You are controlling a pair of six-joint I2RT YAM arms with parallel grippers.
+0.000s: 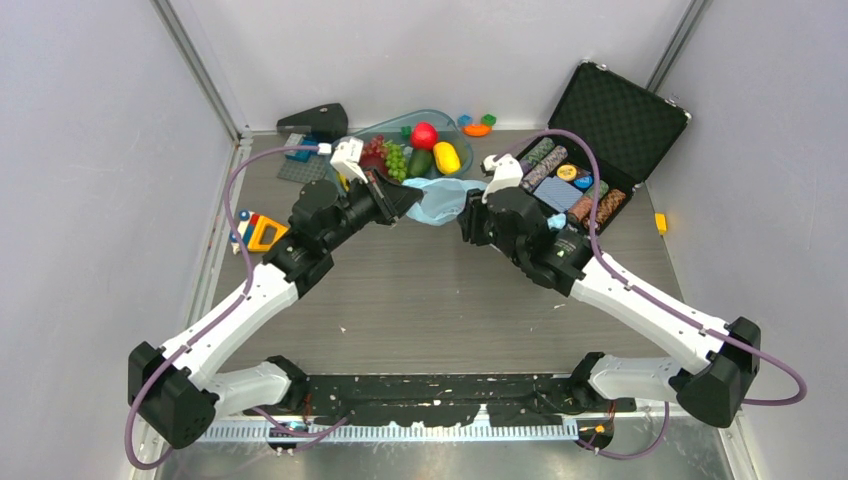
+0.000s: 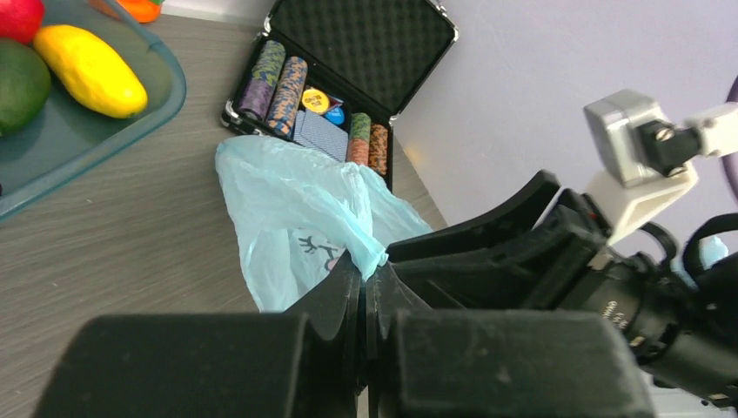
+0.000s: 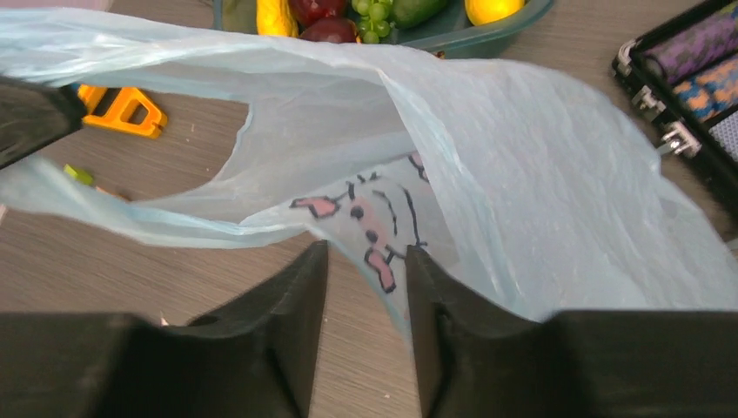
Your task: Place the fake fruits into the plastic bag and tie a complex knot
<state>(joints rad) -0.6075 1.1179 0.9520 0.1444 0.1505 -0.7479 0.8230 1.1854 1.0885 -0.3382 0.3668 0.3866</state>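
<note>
The left hand (image 2: 365,283) is pinched shut on a fold of the plastic bag (image 1: 445,198), which hangs above the bench (image 1: 430,300), stretched left to right between the two arms. The right hand (image 3: 365,261) stands partly open, with thin film draped across its gap and nothing visibly gripped. The fake fruits (image 1: 425,150) sit just beyond the bag, far and left, in a clear tub (image 2: 130,122); the left arm is nearer them. The bag is limp and crinkly. The fruits are glossy and rounded and look likely to roll.

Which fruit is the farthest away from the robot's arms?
The red apple: bright red and round, it sits at the back of the tub, behind the dark green fruit and the yellow fruit.
</note>
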